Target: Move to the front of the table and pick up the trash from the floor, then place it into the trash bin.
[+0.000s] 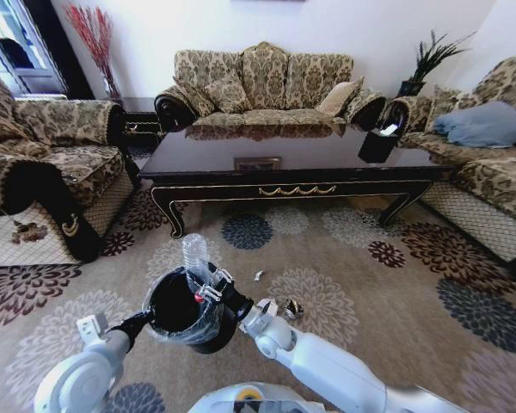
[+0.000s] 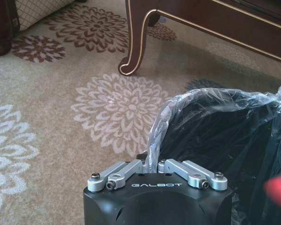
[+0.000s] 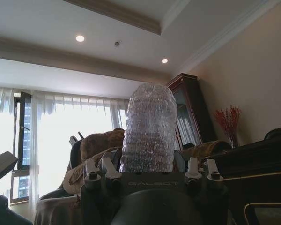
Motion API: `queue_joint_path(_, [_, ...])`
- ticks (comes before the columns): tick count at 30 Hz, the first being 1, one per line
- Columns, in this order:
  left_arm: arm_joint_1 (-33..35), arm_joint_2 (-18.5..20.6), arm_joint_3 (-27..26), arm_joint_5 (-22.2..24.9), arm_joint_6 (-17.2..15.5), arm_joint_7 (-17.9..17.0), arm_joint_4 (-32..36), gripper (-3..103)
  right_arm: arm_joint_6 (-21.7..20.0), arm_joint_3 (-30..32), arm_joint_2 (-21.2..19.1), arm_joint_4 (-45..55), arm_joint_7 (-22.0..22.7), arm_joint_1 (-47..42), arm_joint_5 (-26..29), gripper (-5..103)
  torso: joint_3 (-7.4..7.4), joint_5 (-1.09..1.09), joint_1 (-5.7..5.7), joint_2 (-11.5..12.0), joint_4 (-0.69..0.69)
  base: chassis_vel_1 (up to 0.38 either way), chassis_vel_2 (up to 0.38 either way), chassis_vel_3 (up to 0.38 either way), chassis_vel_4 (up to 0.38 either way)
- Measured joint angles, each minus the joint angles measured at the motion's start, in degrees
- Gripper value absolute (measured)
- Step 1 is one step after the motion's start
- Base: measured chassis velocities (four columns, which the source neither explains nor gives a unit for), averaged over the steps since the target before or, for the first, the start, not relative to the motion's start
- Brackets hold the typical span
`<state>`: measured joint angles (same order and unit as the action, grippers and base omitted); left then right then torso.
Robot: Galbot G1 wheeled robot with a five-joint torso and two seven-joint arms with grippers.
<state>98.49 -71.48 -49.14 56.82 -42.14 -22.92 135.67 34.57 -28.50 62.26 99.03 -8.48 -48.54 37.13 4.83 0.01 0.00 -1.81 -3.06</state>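
— Right gripper (image 1: pixel 213 288), low centre of the frame, is releasing the bottle (image 1: pixel 195 256) over the bin (image 1: pixel 174 303); left gripper (image 1: pixel 140 323) is pinching the rim.
— Dropping step, I'm guessing: bottle is being released.

Open carpet (image 1: pixel 344 258) lay between the trash bin (image 1: pixel 185 310) and the table (image 1: pixel 284 155) beyond; sofas closed in the far left and right sides.
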Motion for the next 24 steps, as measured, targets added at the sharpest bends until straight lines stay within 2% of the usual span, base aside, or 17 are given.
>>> queue_joint_path(1, [0.00, 0.00, 0.00, 0.00, 0.00, 0.00, 0.00, 5, 0.00, 0.00, 0.00, 0.00, 0.00, 0.00, 0.00, 65, 0.00, 0.00, 0.00, 0.00, 0.00, 0.000, 0.000, 0.000, 0.000])
queue_joint_path(4, [0.21, -0.01, -0.26, 0.01, 0.01, 0.00, 0.39, 5, 0.00, 1.31, -1.39, 0.85, -0.41, -2.06, -0.99, 81, 0.00, 0.00, 0.00, 0.00, 0.00, 0.000, 0.000, 0.000, 0.000])
queue_joint_path(5, [0.21, -0.01, -0.26, 0.01, 0.01, 0.00, 0.39, 5, 0.00, 1.31, -1.39, 0.85, -0.41, -2.06, -0.99, 81, 0.00, 0.00, 0.00, 0.00, 0.00, 0.000, 0.000, 0.000, 0.000])
queue_joint_path(7, [0.35, -0.31, -0.27, -0.04, 0.01, 0.01, 0.63, 5, -0.03, 2.12, -2.36, 1.81, -0.80, -3.58, -1.74, 91, 0.00, 0.00, 0.00, 0.00, 0.00, 0.000, 0.000, 0.000, 0.000])
queue_joint_path(8, [0.41, -0.50, -0.28, -0.10, 0.01, 0.01, 0.76, 5, -0.05, 2.65, -2.73, 2.20, -0.81, -4.30, -1.99, 91, 0.00, 0.00, 0.00, 0.00, 0.00, 0.000, 0.000, 0.000, 0.000])
queue_joint_path(9, [0.46, -0.62, -0.32, -0.12, 0.01, 0.02, 0.86, 5, -0.08, 2.98, -2.90, 2.39, -0.80, -4.61, -2.07, 97, 0.00, 0.00, 0.00, 0.00, 0.00, 0.000, 0.000, 0.000, 0.000])
queue_joint_path(15, [1.24, -0.80, -1.98, 0.21, 0.01, -0.28, 1.76, 5, -0.63, 6.81, -4.10, 2.94, 1.99, -6.44, -2.54, 100, 0.00, 0.00, 0.00, 0.00, 0.00, 0.000, 0.000, 0.000, 0.000])
queue_joint_path(19, [0.73, 0.69, -3.43, 0.70, 0.01, -1.67, 1.85, 5, -1.51, 11.62, -5.57, 3.89, 4.87, -8.99, -3.46, 100, 0.00, -0.01, 0.00, 0.00, 0.01, 0.000, 0.000, 0.000, 0.000])
queue_joint_path(21, [-0.03, 2.43, -5.66, 2.55, 0.01, -2.79, 1.45, 5, -2.82, 15.55, -6.50, 4.60, 8.24, -11.40, -5.15, 100, 0.00, -0.01, 0.00, 0.00, -0.02, 0.000, 0.000, 0.000, 0.000])
queue_joint_path(23, [-0.06, 2.70, -6.42, 3.14, 0.01, -2.93, 1.43, 5, -3.34, 16.24, -6.67, 4.63, 9.26, -11.78, -5.51, 100, 0.00, -0.02, 0.00, 0.00, -0.03, 0.000, 0.000, 0.000, 0.000])
queue_joint_path(24, [-0.06, 3.00, -7.72, 4.06, 0.01, -3.10, 1.42, 5, -4.57, 17.19, -6.91, 4.62, 11.22, -12.25, -6.06, 100, 0.00, -0.01, 0.00, 0.00, -0.03, 0.000, 0.000, 0.000, 0.000])
